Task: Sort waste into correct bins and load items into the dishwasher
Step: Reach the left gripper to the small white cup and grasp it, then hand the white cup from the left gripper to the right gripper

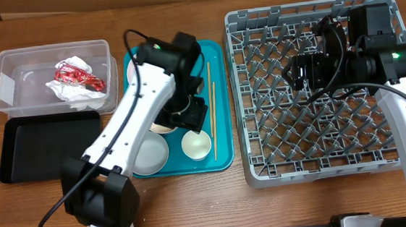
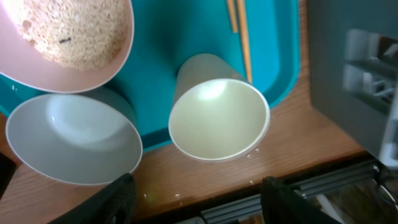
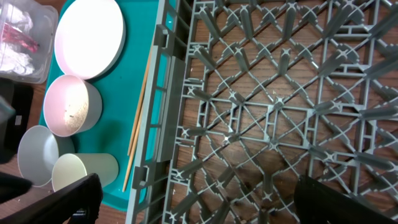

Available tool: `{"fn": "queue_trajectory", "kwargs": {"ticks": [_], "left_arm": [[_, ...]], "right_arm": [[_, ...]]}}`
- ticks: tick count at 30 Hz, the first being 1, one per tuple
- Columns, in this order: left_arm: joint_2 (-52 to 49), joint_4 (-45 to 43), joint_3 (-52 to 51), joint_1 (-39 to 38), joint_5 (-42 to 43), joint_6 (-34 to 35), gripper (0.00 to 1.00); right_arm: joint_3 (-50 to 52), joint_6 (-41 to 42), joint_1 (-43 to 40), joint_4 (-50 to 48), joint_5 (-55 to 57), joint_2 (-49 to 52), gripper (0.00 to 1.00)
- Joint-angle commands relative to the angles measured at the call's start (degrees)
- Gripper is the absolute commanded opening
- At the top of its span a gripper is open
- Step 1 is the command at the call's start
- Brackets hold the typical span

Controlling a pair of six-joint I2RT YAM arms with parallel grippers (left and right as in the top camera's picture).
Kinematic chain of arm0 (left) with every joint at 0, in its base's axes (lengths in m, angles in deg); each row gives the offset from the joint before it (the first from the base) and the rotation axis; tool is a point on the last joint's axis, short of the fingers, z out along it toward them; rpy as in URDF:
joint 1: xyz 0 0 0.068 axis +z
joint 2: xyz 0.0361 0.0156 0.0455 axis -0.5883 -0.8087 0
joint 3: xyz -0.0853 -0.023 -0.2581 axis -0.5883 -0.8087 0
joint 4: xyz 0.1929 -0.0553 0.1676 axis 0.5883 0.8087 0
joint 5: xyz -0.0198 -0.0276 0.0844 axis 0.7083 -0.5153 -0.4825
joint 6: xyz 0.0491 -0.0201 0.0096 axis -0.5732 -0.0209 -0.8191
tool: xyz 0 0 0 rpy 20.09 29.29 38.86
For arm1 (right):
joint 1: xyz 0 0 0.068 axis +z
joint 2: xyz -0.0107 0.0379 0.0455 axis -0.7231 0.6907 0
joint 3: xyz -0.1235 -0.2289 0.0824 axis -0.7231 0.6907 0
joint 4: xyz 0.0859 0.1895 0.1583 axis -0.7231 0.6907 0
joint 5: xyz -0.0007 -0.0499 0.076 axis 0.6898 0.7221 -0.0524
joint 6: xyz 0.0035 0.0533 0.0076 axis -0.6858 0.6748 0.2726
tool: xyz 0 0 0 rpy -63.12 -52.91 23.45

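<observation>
My left gripper is open and empty over the teal tray; in the left wrist view it hovers above the small white cup, which stands upright. Beside the cup are the pale grey bowl, a pinkish bowl holding rice and two chopsticks. The plate shows in the right wrist view. The napkin with the red wrapper lies in the clear tub. My right gripper is open and empty above the dish rack.
The black tray lies in front of the clear tub at the left. A few loose rice grains lie on the wooden table by the teal tray's front edge. The rack holds no dishes.
</observation>
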Motion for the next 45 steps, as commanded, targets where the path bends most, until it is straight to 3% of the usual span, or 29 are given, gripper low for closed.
{"fn": "queue_trajectory", "kwargs": {"ticks": [1, 4, 13, 20, 24, 28, 32, 38, 41, 45], "left_arm": [[0.3, -3.7, -6.0, -0.3, -6.1, 5.1, 0.64], [0.3, -8.7, -11.0, -0.2, -6.1, 5.6, 0.59], [0.2, -17.3, -16.4, -0.3, -1.5, 5.4, 0.23], [0.2, -19.3, -19.7, -0.4, -1.5, 5.4, 0.19], [0.2, -20.4, -20.5, -0.4, -1.2, 5.6, 0.04], [0.3, -20.5, -19.0, 0.2, 1.7, 5.4, 0.04], [0.3, -18.5, -13.5, 2.8, 14.7, 0.7, 0.04], [0.4, -16.0, -4.1, 10.8, 44.5, -9.8, 0.04], [0.4, -16.1, -2.5, 15.1, 59.3, -13.3, 0.04], [0.4, -15.6, -2.5, 18.9, 72.8, -17.2, 0.04]], "right_arm": [[0.1, 0.2, -0.2, -0.2, -0.5, -0.1, 1.0], [0.1, 0.2, -0.2, -0.2, -0.5, -0.1, 1.0], [0.1, 0.2, -0.2, -0.9, -0.5, -0.1, 1.0], [0.1, 0.2, -0.2, -1.1, -0.5, -0.1, 1.0], [0.1, 0.2, -0.2, -1.2, -0.5, -0.1, 1.0], [0.1, 0.2, -0.2, -1.2, -3.3, -0.1, 1.0], [0.1, 0.2, -0.2, -1.2, -12.2, -0.1, 1.0], [0.2, 0.2, 0.1, -1.4, -25.3, -0.1, 0.96], [0.2, 0.2, 0.8, -2.3, -29.9, -0.1, 0.97], [0.2, 0.2, 2.6, -6.2, -37.1, -0.1, 0.96]]}}
